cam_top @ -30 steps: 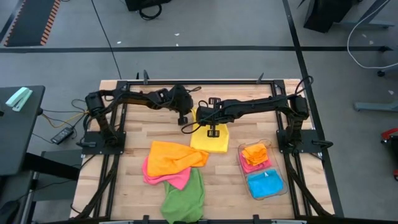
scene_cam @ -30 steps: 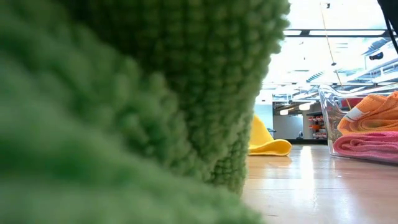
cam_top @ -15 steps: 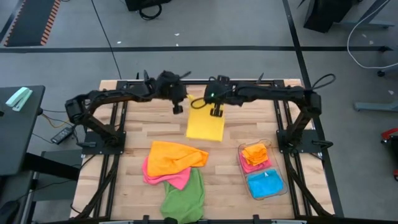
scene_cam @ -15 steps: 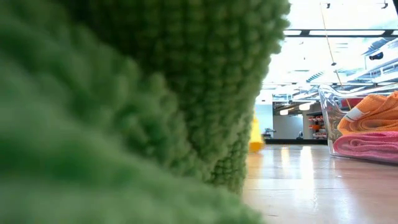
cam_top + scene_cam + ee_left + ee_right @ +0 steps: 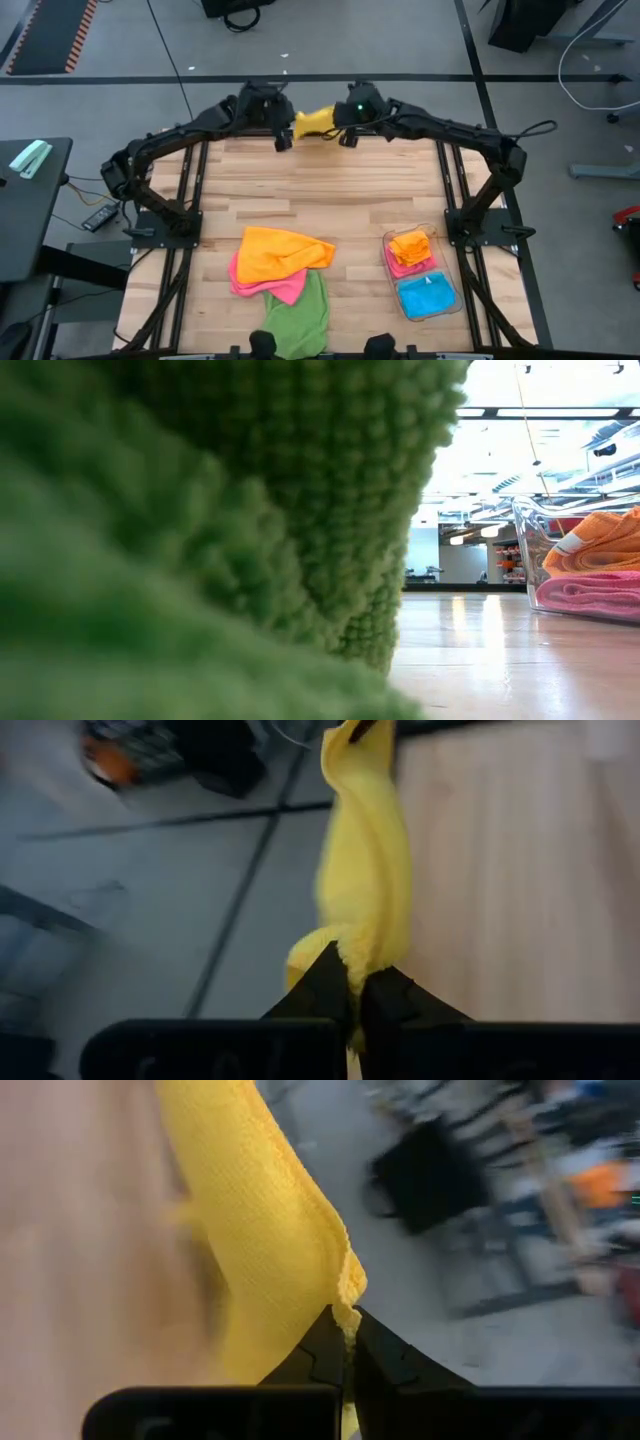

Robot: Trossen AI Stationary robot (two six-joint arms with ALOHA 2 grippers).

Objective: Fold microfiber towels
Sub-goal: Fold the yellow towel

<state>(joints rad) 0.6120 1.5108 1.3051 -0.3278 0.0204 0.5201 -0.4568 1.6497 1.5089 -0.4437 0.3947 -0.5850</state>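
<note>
Green towel [image 5: 200,530] fills my low camera, lying at the table's near edge with the orange towel [image 5: 280,254] and pink towel [image 5: 268,285] just beyond it. To their right I see the bin [image 5: 424,273], holding folded orange, pink and blue cloths. Far past all that, at the table's [image 5: 300,195] back edge, my left gripper [image 5: 281,138] and right gripper [image 5: 346,133] hang level with each other, both pinched tight on the yellow towel [image 5: 313,121]. It stretches between them, lifted clear of the wood. Each wrist camera shows the fingers [image 5: 330,990] clamped on a yellow corner, cloth running away toward the other gripper.
</note>
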